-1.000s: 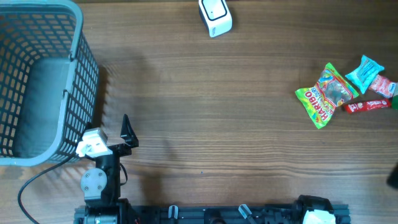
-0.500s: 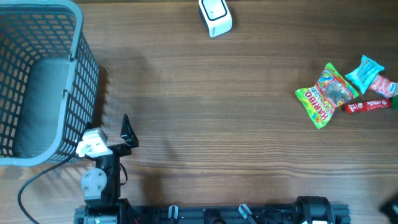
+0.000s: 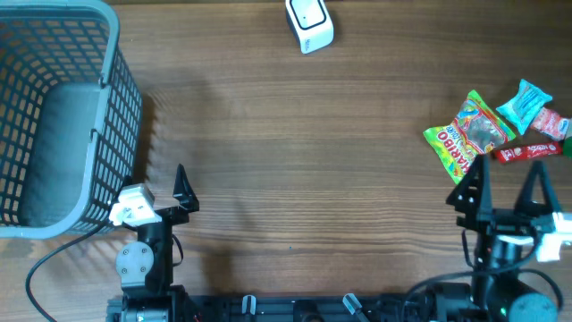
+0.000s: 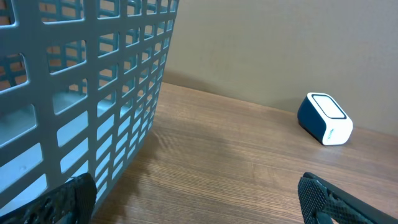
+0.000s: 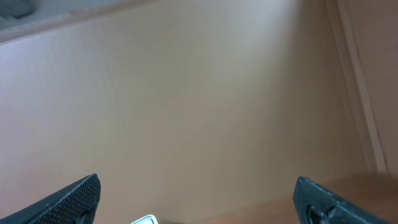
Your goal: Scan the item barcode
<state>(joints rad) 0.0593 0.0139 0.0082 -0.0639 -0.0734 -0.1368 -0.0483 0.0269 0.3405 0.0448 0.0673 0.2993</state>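
"Where did the Haribo bag point(image 3: 468, 136) lie?"
"On the table's point(image 3: 286, 161) right side, a blue packet point(image 3: 524, 105) and red bar point(image 3: 529, 151) just beside it, the scanner point(image 3: 309, 24) well apart."
"And the 2 grippers?"
"The right gripper point(image 3: 505, 179) hung near the bag, jaws spread, empty. The left gripper point(image 4: 198, 202) gaped beside the basket point(image 3: 116, 80)."

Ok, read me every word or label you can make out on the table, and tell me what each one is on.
"HARIBO": on the green bag.
Too small to read: the white lettering on the red bar.
Too blurred to read: the print on the teal packet.
No readable text on the scanner.
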